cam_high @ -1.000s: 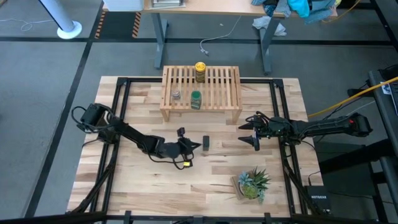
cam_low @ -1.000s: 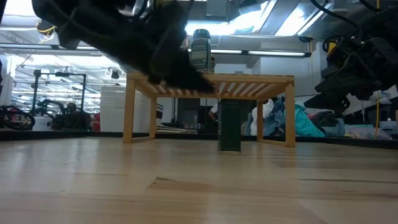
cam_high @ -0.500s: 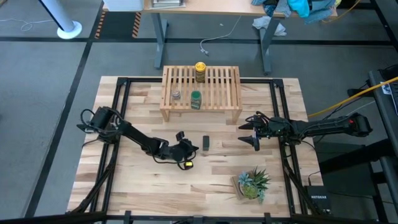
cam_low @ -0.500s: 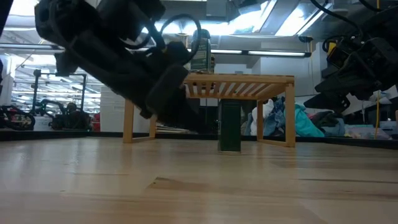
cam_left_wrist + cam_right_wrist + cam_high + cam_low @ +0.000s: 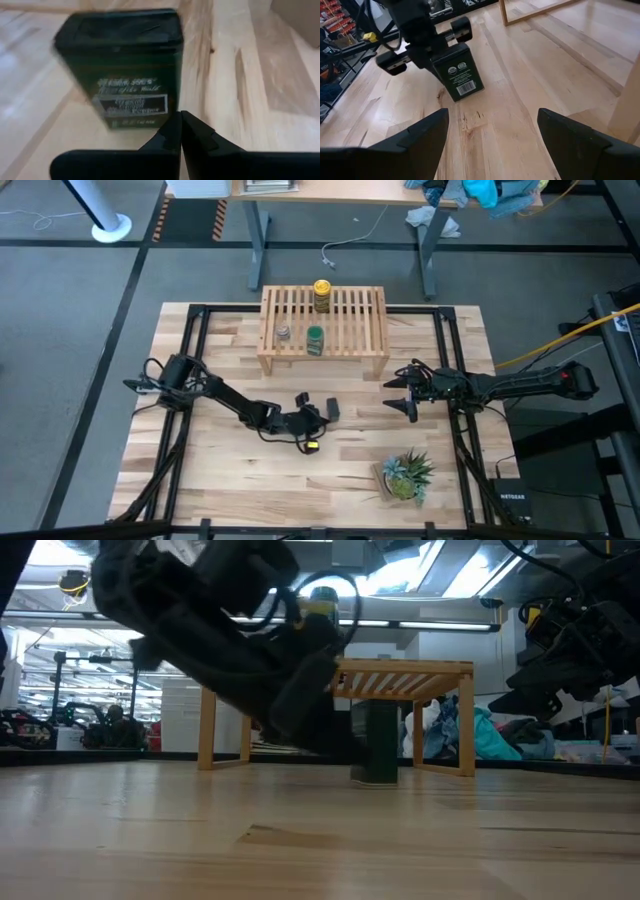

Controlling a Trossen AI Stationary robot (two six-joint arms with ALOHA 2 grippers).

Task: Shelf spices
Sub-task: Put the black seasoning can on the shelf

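- A small potted green plant (image 5: 405, 473) stands on the butcher-block worktop (image 5: 220, 480) near its front right corner.
- A grey floor (image 5: 60, 330) surrounds the worktop.
- Beyond it stands a table on metal legs (image 5: 262, 235), with blue cloth (image 5: 480, 192) heaped on it.
- A white round base (image 5: 110, 226) sits on the floor far left.

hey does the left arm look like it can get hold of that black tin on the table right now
Probably yes. The left gripper is already at the black tin, which stands upright on the table in front of the shelf, with nothing between them. Its fingers look shut, so they would have to open first.
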